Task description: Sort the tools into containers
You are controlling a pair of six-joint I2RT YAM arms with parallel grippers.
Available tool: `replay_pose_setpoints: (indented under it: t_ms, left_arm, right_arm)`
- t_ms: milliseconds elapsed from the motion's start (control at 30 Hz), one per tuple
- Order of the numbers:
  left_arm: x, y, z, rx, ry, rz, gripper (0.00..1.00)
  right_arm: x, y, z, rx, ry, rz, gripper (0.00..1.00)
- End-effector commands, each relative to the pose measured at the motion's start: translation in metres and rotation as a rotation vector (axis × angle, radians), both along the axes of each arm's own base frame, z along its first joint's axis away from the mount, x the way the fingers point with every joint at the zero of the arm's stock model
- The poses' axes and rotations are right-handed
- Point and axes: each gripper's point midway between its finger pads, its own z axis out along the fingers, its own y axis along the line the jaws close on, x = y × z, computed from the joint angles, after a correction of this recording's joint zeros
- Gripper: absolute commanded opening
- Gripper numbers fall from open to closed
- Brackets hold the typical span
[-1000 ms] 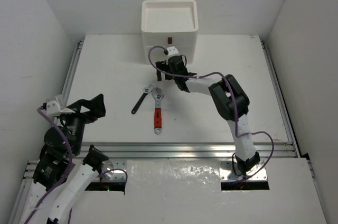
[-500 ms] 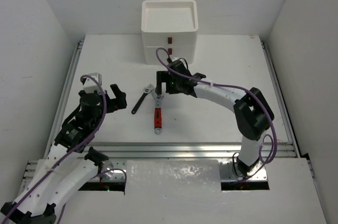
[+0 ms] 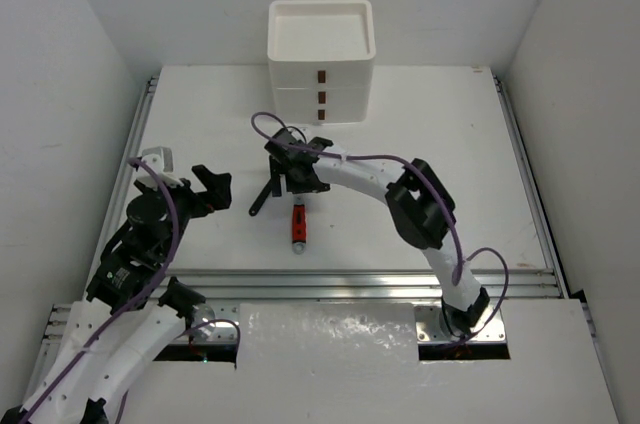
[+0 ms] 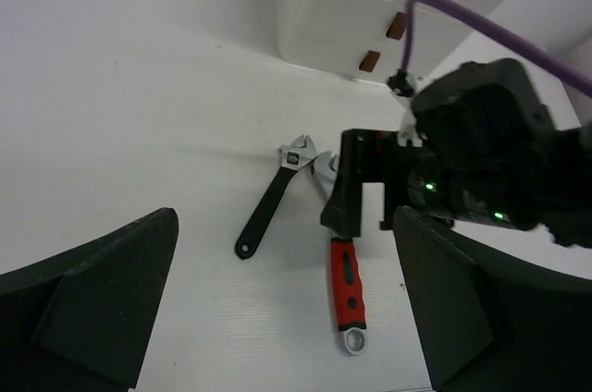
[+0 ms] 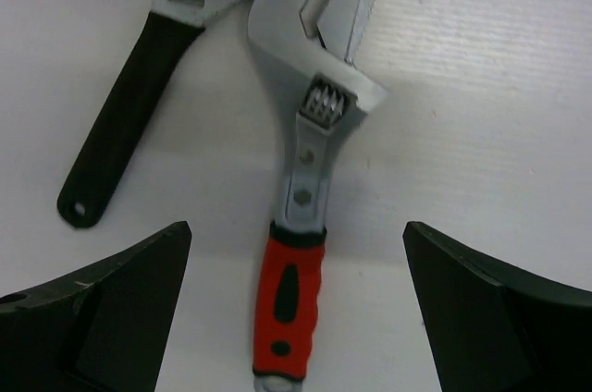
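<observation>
White table point(image 3: 200, 124), red-handled steel wrench point(image 5: 303, 179), black-handled wrench point(image 5: 139, 96)

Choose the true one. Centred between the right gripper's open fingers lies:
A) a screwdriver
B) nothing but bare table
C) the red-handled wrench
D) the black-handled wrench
C: the right wrist view shows the red-handled wrench lying midway between the spread fingers of the right gripper, the black-handled wrench off to one side.

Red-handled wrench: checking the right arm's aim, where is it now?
The red-handled wrench lies centre-frame in the top view, head under the open right pincer, just right of the black-handled wrench, grip toward the near edge.
</observation>
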Motion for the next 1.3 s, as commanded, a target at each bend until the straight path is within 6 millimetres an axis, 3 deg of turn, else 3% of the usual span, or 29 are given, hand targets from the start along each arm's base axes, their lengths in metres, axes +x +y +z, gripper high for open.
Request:
replay_pose_setpoints:
  t_ms: [0, 200, 267, 400, 500, 600, 667, 700, 733, 833, 867, 900, 933, 967, 1000, 1067, 1100, 1267]
  left_arm:
    - [0.002, -0.003, 0.011, -0.016, -0.044, -0.020, 1.00]
    - [0.000, -0.008, 0.014, -0.015, -0.055, -0.054, 1.00]
    - [0.000, -0.010, 0.014, -0.016, -0.056, -0.061, 1.00]
    - [0.000, -0.011, 0.015, -0.015, -0.060, -0.070, 1.00]
    - [-0.001, -0.010, 0.015, -0.016, -0.063, -0.070, 1.00]
    - [-0.002, -0.009, 0.017, -0.020, -0.072, -0.065, 1.00]
    - [-0.002, -0.009, 0.017, -0.020, -0.073, -0.065, 1.00]
    - [-0.002, -0.009, 0.016, -0.020, -0.072, -0.067, 1.00]
    - [-0.002, -0.009, 0.016, -0.019, -0.070, -0.067, 1.00]
    - [-0.001, -0.010, 0.015, -0.019, -0.064, -0.068, 1.00]
    - [-0.001, -0.010, 0.016, -0.021, -0.064, -0.064, 1.00]
    - [-0.001, -0.010, 0.016, -0.023, -0.064, -0.067, 1.00]
    - [-0.001, -0.010, 0.016, -0.025, -0.065, -0.067, 1.00]
    - [-0.001, -0.011, 0.016, -0.027, -0.065, -0.068, 1.00]
    - [-0.001, -0.011, 0.016, -0.027, -0.065, -0.069, 1.00]
    - [0.000, -0.012, 0.015, -0.028, -0.059, -0.069, 1.00]
    - [0.000, -0.012, 0.015, -0.030, -0.060, -0.068, 1.00]
    - [0.003, -0.014, 0.012, -0.027, -0.041, -0.072, 1.00]
  right_arm:
    - [0.005, 0.000, -0.012, -0.065, 0.034, -0.024, 0.97]
    - [0.025, 0.005, -0.026, -0.090, 0.036, -0.039, 0.81]
    - [0.022, 0.001, -0.042, -0.131, 0.067, -0.041, 0.76]
    - [0.018, 0.004, -0.060, -0.120, 0.098, -0.037, 0.56]
    - [0.011, 0.000, -0.078, -0.103, 0.157, -0.049, 0.48]
    - [0.007, -0.009, -0.087, -0.090, 0.175, -0.069, 0.42]
    - [0.009, -0.011, -0.084, -0.089, 0.148, -0.069, 0.28]
    - [0.010, -0.013, -0.078, -0.083, 0.132, -0.067, 0.21]
    - [0.013, -0.013, -0.072, -0.085, 0.101, -0.054, 0.00]
    - [0.025, -0.012, -0.040, -0.065, -0.005, -0.031, 0.00]
    - [0.021, -0.017, -0.039, -0.068, -0.017, -0.016, 0.00]
    - [0.033, -0.005, -0.008, 0.009, -0.106, 0.010, 0.00]
    - [0.034, -0.004, 0.003, 0.035, -0.139, 0.026, 0.00]
    - [0.029, -0.010, 0.001, 0.036, -0.149, 0.043, 0.00]
    - [0.036, -0.003, 0.033, 0.099, -0.231, 0.075, 0.00]
    - [0.032, -0.007, 0.041, 0.108, -0.260, 0.108, 0.00]
    - [0.035, -0.004, 0.058, 0.132, -0.304, 0.131, 0.00]
    - [0.025, -0.006, 0.079, 0.200, -0.383, 0.210, 0.00]
